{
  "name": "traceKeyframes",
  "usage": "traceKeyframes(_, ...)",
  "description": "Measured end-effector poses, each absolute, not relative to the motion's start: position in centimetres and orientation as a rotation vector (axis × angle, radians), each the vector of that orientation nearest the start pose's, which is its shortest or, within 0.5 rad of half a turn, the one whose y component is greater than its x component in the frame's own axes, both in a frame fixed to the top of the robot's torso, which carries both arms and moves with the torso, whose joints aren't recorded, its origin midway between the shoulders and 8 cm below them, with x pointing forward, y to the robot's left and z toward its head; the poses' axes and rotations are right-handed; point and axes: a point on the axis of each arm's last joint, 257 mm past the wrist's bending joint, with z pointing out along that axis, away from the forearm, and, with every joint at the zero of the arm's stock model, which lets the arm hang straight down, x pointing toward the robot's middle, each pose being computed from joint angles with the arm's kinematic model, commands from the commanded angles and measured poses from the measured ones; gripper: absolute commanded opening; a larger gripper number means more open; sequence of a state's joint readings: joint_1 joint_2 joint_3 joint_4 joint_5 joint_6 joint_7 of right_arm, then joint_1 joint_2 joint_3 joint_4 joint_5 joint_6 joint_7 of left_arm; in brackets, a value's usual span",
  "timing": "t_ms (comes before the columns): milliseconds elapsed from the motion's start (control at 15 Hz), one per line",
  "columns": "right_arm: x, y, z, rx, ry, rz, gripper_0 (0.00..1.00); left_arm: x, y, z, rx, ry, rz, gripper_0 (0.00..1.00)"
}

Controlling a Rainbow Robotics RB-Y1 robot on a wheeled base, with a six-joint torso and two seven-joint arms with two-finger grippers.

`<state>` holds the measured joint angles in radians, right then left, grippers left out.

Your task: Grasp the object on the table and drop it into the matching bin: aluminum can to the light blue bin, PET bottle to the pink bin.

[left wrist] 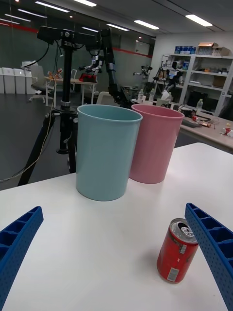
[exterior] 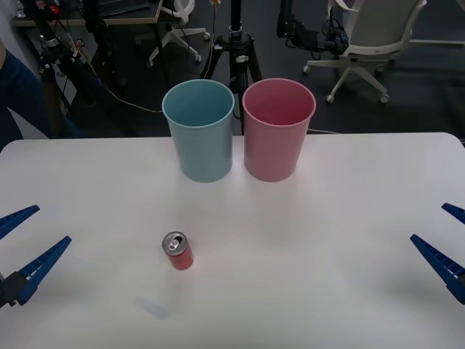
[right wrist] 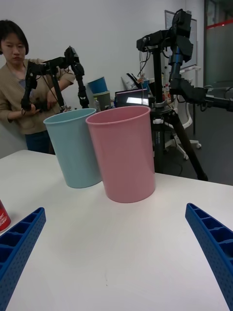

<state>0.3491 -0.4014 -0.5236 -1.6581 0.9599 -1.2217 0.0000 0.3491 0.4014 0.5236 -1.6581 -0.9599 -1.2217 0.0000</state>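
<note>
A small red aluminum can (exterior: 177, 251) with a silver top stands upright on the white table (exterior: 327, 218), front left of centre. The left wrist view has the can (left wrist: 177, 250) close beside one blue finger (left wrist: 213, 248). Behind it, side by side at the table's far edge, stand the light blue bin (exterior: 198, 129) and the pink bin (exterior: 278, 128). My left gripper (exterior: 22, 251) sits open at the left edge, well left of the can. Over at the right edge my right gripper (exterior: 445, 243) is open too, holding nothing. The right wrist view catches the can (right wrist: 3, 216) at its edge.
Beyond the table's far edge stand a black tripod (exterior: 235, 51) and office chairs (exterior: 370, 36) on a dark floor. A person (right wrist: 19, 92) stands behind the table handling another rig. Bare white tabletop surrounds the can on all sides.
</note>
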Motion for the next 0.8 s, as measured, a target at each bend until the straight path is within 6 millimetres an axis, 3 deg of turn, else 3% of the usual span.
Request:
traceKeyframes(333, 34.2, -33.0, -16.9, -0.465, 1.441, 0.567, 1.00, 34.0, 34.0, -17.7, 0.477, 1.478, -0.541, 1.00)
traceKeyframes(800, 34.2, -33.0, -16.9, -0.465, 1.441, 0.567, 1.00, 32.1, 32.6, -20.4, 0.600, 1.488, -0.538, 1.00)
